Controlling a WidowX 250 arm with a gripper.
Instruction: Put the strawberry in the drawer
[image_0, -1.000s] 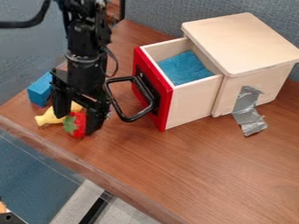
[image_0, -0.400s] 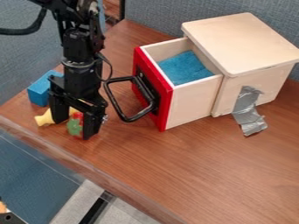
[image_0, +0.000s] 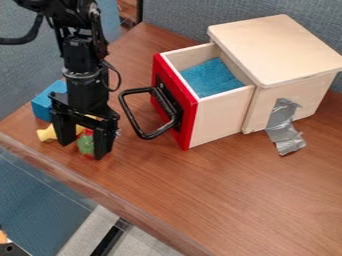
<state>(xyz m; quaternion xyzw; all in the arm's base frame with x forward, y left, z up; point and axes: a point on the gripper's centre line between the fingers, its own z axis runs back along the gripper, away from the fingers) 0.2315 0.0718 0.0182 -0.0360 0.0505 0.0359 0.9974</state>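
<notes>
Gripper (image_0: 83, 151) hung low at the left of the table (image_0: 227, 192), pointing down. Fingers apart, one on each side of the strawberry (image_0: 86, 145); whether either touched it, could not tell. Strawberry lay near the table's front edge, outside the drawer (image_0: 222, 117), green top toward the camera, red showing above and below the green; nearer the right-hand finger in the view than the other.

Yellow thing (image_0: 47, 133) lay just left of the strawberry, partly hidden behind a finger; what it was, could not tell. Blue block (image_0: 42, 106) sat behind it, farther from the table's front edge, partly behind the arm.

Drawer stood open, pulled out of the pale wooden box (image_0: 274, 47) toward the gripper's side. Its front was red, with a black handle (image_0: 139, 125) jutting toward the gripper, apart from it. Blue lining (image_0: 210, 77) covered the visible part of the drawer's floor. Silver tape (image_0: 284, 129) ran from the box's side down onto the table. Grey-blue partition (image_0: 177, 17) rose behind the box.
</notes>
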